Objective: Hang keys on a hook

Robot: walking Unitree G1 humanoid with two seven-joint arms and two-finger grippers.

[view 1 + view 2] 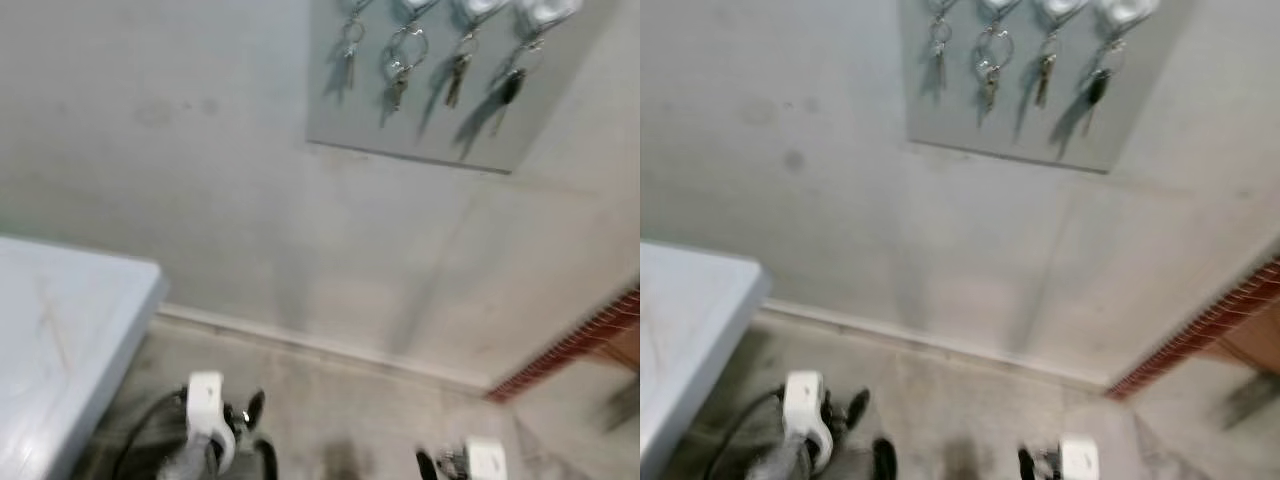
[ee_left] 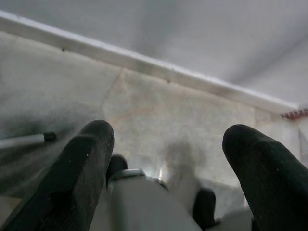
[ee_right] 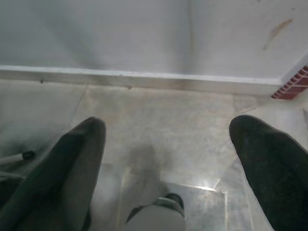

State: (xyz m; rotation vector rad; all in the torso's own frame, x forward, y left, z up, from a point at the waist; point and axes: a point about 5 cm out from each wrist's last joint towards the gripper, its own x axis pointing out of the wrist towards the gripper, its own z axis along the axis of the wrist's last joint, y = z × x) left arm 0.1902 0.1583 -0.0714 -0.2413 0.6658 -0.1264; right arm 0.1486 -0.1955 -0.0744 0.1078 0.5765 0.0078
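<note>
A grey panel [image 1: 420,115] is fixed high on the pale wall. White hooks [image 1: 545,10] run along its top, and several key sets hang from them, among them a ringed bunch [image 1: 400,65] and a dark-fobbed key [image 1: 510,88]. Both arms hang low, far below the panel. At the bottom of the left eye view, my left gripper [image 1: 260,430] is well above the floor, and my right gripper [image 1: 430,465] is at the frame's lower edge. In the wrist views the left gripper [image 2: 168,159] and the right gripper [image 3: 168,149] are open, with bare floor between the fingers. Neither holds keys.
A pale blue-grey table [image 1: 60,330] juts in at the left, close to my left arm. A white baseboard [image 1: 320,345] meets the stone floor [image 3: 159,120]. A red brick strip [image 1: 575,345] runs along the right. The head views are slightly blurred.
</note>
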